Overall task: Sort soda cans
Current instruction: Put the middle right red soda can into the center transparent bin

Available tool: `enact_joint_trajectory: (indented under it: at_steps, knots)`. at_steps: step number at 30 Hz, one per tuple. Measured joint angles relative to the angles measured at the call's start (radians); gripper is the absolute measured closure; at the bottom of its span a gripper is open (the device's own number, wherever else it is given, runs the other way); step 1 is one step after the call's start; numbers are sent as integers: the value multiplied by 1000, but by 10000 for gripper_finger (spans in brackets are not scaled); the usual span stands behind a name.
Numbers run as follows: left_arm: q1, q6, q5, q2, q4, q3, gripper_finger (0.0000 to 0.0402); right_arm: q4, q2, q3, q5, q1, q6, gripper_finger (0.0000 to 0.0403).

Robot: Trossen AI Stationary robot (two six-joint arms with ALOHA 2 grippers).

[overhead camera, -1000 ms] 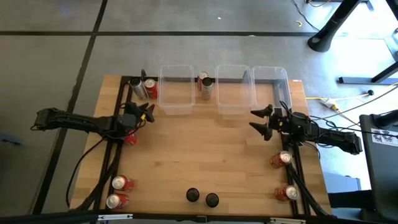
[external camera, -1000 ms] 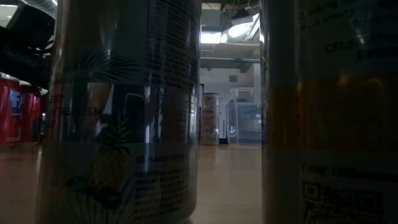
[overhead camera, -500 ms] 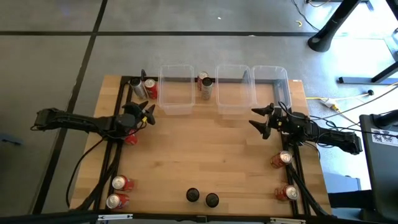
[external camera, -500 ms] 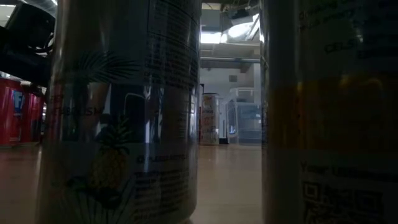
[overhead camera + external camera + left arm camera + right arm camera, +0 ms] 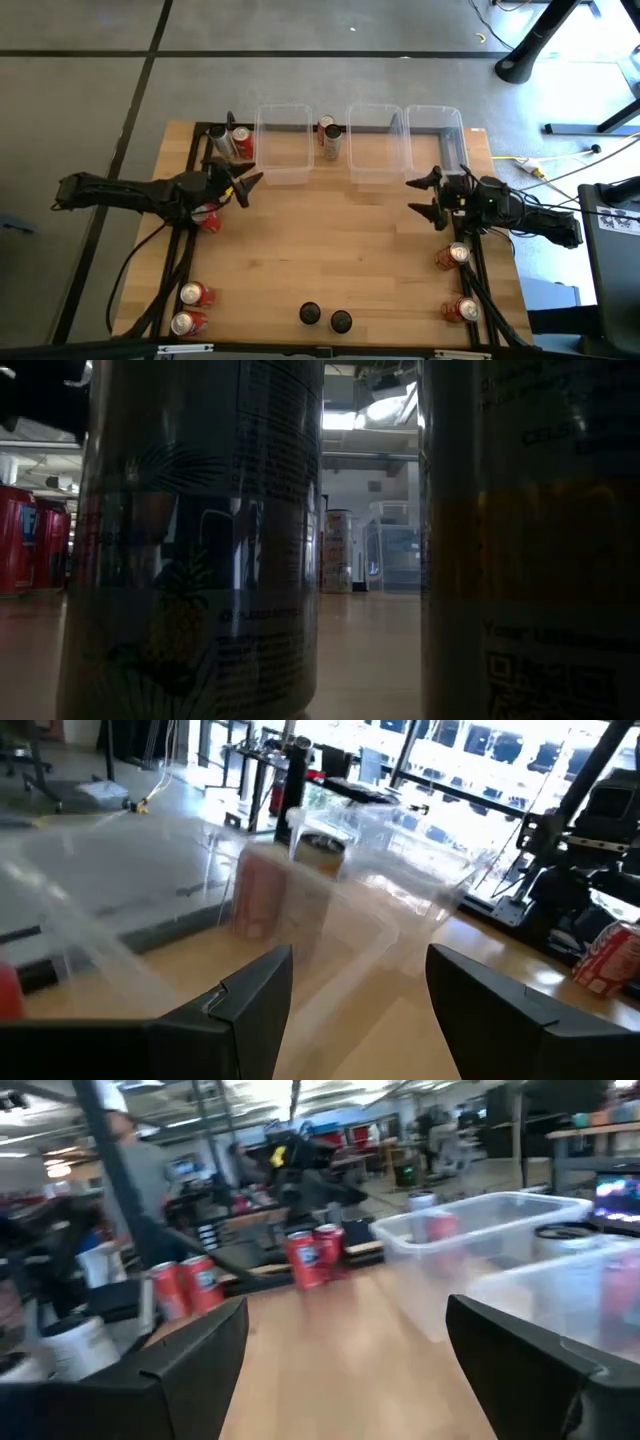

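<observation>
Grey concrete floor surrounds the pale wooden table (image 5: 330, 260), where we see both dark arms poised with empty, parted fingers. Our left gripper (image 5: 245, 185) hangs near the table's left side, jaws moderately apart, just beside a red soda can (image 5: 209, 221) partly hidden under the arm. Our right gripper (image 5: 425, 196) waits wide open before the clear plastic rectangular bins (image 5: 282, 150), holding nothing.

Cans stand scattered along the edges: one silver and one red at the far left corner, one pale can (image 5: 328, 136) between two bins, two red cans at the near left (image 5: 190, 308), two black-topped cans (image 5: 325, 317) at the near edge, two red cans at the right (image 5: 455, 282). To grip well, we judge each gripper should straddle a can upright and centred before closing.

Middle of the table lies open for travel; the bin walls and the black frame rails (image 5: 190, 260) crowd the margins. Which can comes next, we cannot tell.
</observation>
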Motion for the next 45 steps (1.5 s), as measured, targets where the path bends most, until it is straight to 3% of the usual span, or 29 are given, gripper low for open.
enact_joint_trajectory:
  at_steps: [7, 23, 30, 38, 45]
  knots:
    - [0, 36, 3, -1, -63, 54, 180, -378, 52, 276, -7, 0, -18, 63]
    - [1, 42, 3, -1, -78, 54, 180, -773, 477, 705, -1, 0, 34, 63]
    - [1, 35, 3, -1, -75, 54, 180, -704, 543, 740, -23, 0, 162, 63]
    - [1, 14, 3, -1, -75, 54, 180, -632, 563, 741, -223, 7, 307, 63]
    - [1, -11, 3, -1, -76, 55, 180, -658, 606, 746, -214, 172, 481, 63]
